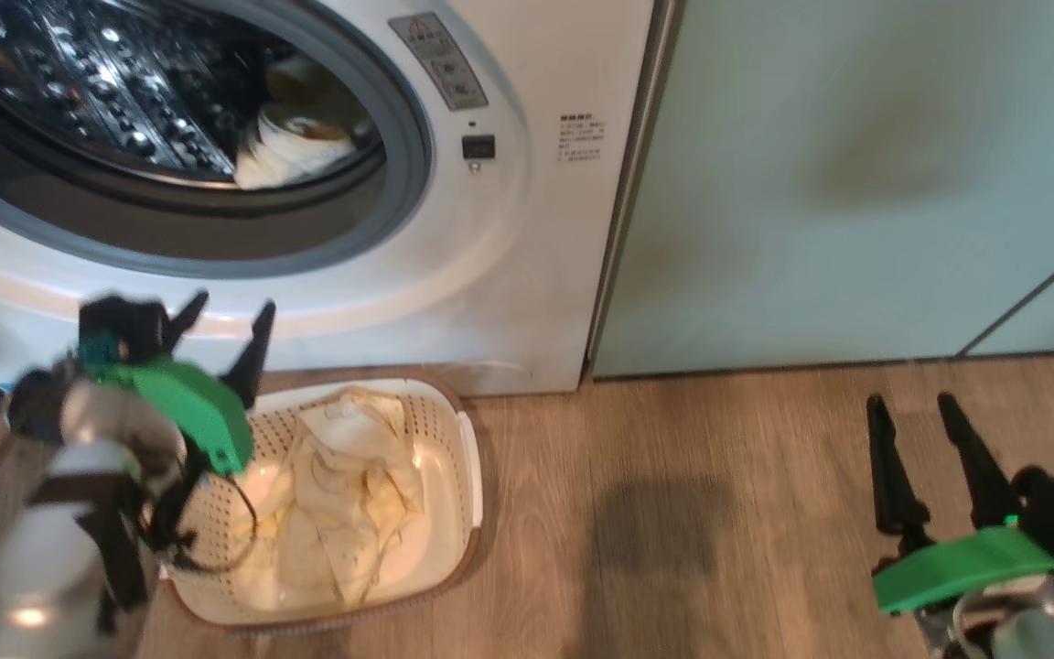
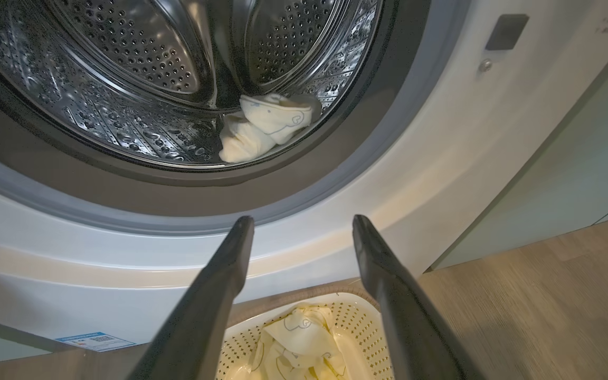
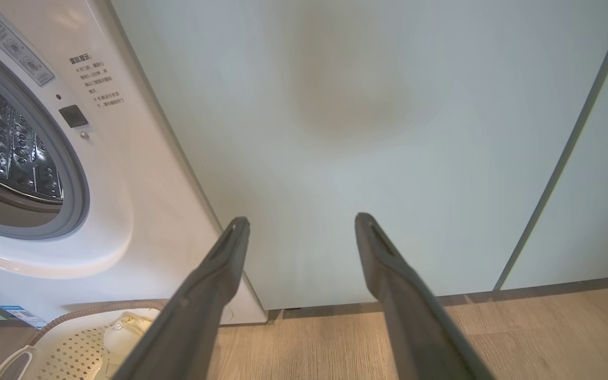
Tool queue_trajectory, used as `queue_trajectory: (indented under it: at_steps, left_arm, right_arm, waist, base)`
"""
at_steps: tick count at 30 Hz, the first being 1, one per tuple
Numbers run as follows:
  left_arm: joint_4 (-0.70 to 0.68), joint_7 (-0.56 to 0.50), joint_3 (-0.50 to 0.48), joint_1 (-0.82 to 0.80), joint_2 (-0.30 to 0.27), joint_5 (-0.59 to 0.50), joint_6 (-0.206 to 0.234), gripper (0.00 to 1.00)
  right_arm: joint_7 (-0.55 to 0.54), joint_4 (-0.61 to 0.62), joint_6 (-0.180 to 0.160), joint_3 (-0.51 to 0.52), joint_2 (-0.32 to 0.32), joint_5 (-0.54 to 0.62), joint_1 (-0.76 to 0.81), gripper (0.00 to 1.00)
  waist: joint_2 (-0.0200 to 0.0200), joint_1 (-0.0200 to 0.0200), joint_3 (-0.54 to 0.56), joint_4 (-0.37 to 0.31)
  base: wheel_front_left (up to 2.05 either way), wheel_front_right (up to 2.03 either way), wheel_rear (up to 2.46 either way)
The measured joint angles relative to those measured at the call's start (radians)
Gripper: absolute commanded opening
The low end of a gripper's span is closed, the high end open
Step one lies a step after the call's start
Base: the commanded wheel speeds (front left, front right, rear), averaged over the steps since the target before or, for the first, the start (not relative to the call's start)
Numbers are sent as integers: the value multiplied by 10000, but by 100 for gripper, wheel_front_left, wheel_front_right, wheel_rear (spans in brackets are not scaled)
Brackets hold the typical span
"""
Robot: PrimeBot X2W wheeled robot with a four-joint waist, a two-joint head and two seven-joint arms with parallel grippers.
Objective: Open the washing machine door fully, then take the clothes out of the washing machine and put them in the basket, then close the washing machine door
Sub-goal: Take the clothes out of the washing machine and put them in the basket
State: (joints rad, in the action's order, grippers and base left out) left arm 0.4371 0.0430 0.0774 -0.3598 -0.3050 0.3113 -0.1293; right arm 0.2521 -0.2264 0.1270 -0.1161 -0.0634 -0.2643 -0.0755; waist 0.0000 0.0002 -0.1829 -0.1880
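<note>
The white washing machine [image 1: 509, 275] stands with its round mouth uncovered; its door is out of view. A cream bundle of clothes [image 1: 294, 151] lies at the drum's front right, seen closer in the left wrist view [image 2: 262, 132]. On the floor below stands the basket [image 1: 469, 476], with more pale yellow clothes [image 1: 344, 494] inside. My left gripper [image 1: 230, 316] hovers open over the basket's back left corner, fingers pointing at the machine's front under the gasket [image 2: 301, 221]. My right gripper [image 1: 911, 403] is open and empty, low at the right, facing the cabinet [image 3: 301, 219].
Pale green cabinet panels [image 1: 856, 183] stand flush to the right of the machine. Wooden floor [image 1: 673, 513] stretches between the basket and my right gripper. The basket's rim [image 3: 66, 353] shows in the right wrist view's lower left.
</note>
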Motion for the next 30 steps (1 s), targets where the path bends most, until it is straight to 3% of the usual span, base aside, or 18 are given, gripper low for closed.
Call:
queue_trajectory:
  at_steps: [6, 13, 30]
  left_arm:
    - [54, -1542, 913, -1619, -1034, 1170, -2, 100]
    - [911, -2731, 1348, -3543, -1737, 2153, -2, 100]
    - [3965, -4057, 2033, -7691, -1896, 3218, 0, 100]
  right_arm:
    - [2, 102, 0, 10, 35, -13, -560, 100]
    - [2, 157, 0, 31, 54, -13, -1091, 100]
    - [2, 282, 0, -94, 86, -12, -2023, 100]
  waist:
    - [0, 0, -776, -119]
    - [0, 1, -1665, -323]
    - [0, -1, -3231, -791]
  base:
    - [0, 0, 0]
    - [0, 0, 0]
    - [0, 0, 0]
